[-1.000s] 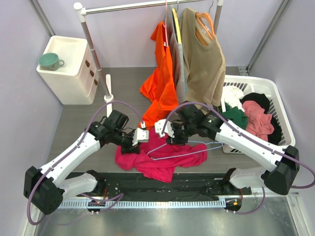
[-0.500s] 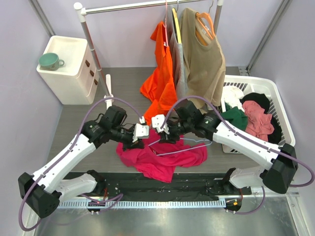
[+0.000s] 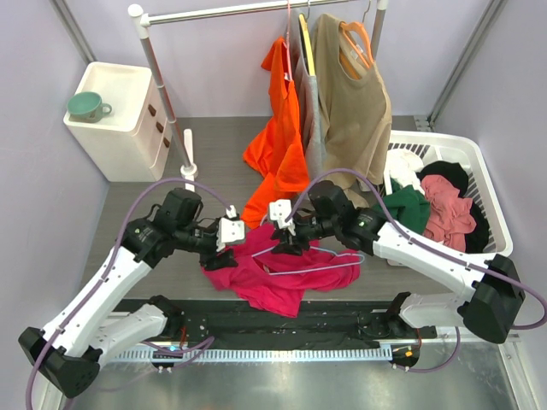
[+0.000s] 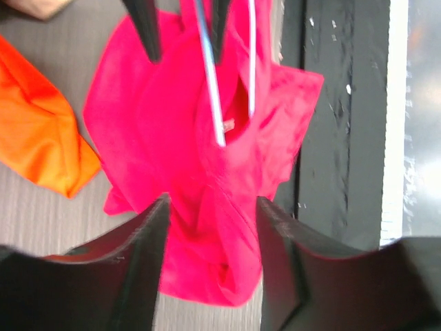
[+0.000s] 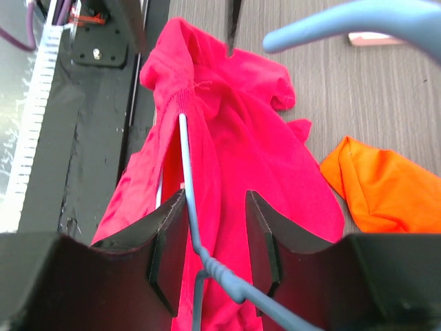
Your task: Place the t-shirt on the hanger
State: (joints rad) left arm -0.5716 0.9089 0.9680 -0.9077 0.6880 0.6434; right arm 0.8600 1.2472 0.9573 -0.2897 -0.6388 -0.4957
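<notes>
Clamping the twisted neck of the hanger [image 5: 187,181], the right claw [image 5: 215,200] has the thin blue wire pinched between both fingers, hook end poking up past the cam. The left claw [image 4: 212,207] hangs w/ jaws apart and nothing between them, just above the left edge of the t-shirt [image 3: 273,278].

The t-shirt lies in a crumpled heap on the table [image 3: 145,213] near the front edge, between the two claws and under the hanger's triangle. One wire shoulder seems to run into the neck opening by the white label [image 4: 227,125], but folds cover the spot, so that's prob. not certain.

Handling, as a judgement:
- t-shirt: light, limp, no stiffness at all. It'll sag and bunch wherever it's lifted, and layers drag along together. Not fragile.
- Best hold: the neck hem or shoulder seam beside the label, one layer only, so the opening can be spread over the wire. Grabbing mid-body would just lift a wad.
- Fabric should grip fine in the pads but slide easily along smooth wire, so the sleeve side could slip off if the hanger tilts.
- hanger: light, springy, thin. Apt to swivel in the pinch if the cloth tugs sideways; the twisted neck is the stiffest place to hold it.
</notes>
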